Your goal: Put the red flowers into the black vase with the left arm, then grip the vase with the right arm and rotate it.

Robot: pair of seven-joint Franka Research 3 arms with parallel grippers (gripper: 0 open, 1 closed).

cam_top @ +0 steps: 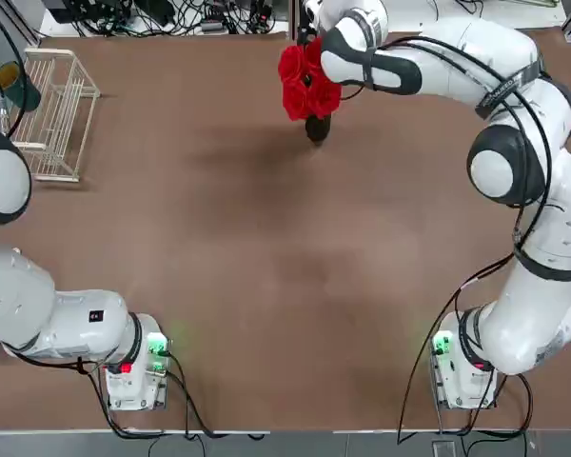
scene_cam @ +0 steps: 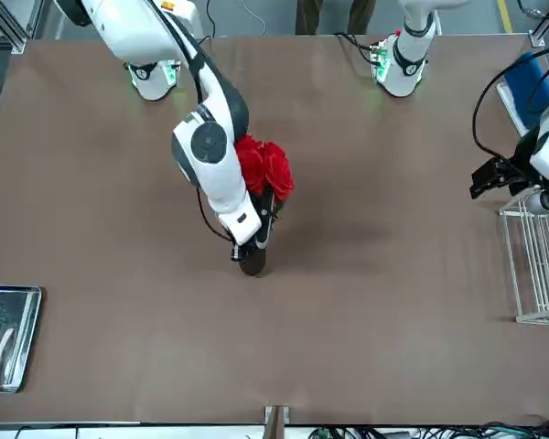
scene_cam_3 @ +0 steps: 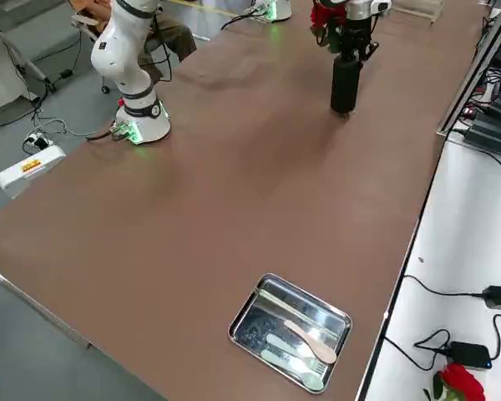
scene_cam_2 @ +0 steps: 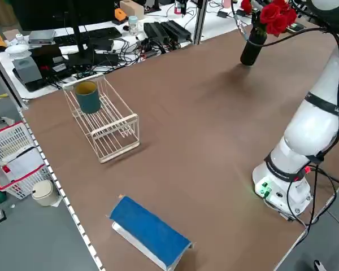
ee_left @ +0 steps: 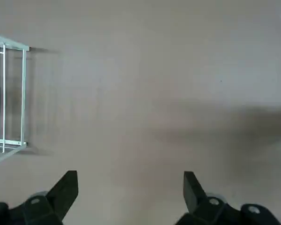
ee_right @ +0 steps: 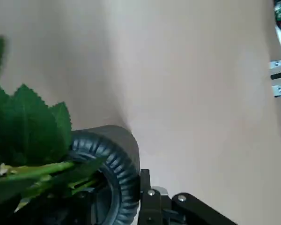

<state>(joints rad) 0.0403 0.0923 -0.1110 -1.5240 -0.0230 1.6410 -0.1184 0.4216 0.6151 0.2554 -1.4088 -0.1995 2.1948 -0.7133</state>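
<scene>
The red flowers (cam_top: 300, 81) stand in the black vase (cam_top: 317, 129), which is upright on the far middle of the table. Their green stems and leaves (ee_right: 33, 136) fill the vase's ribbed mouth (ee_right: 117, 154). My right gripper (scene_cam: 259, 233) reaches down beside the blooms (scene_cam: 265, 169) and is shut on the vase's upper body (scene_cam_3: 344, 83), with one finger (ee_right: 150, 201) pressed against its rim. My left gripper (ee_left: 129, 187) hovers open over bare table at the left side, near the wire rack, and holds nothing.
A white wire rack (cam_top: 52, 114) with a teal cup (scene_cam_2: 88, 97) in it sits at the far left. A metal tray (scene_cam_3: 290, 330) holding spoons lies at the far right corner. A blue-topped box (scene_cam_2: 150, 231) sits on the left edge.
</scene>
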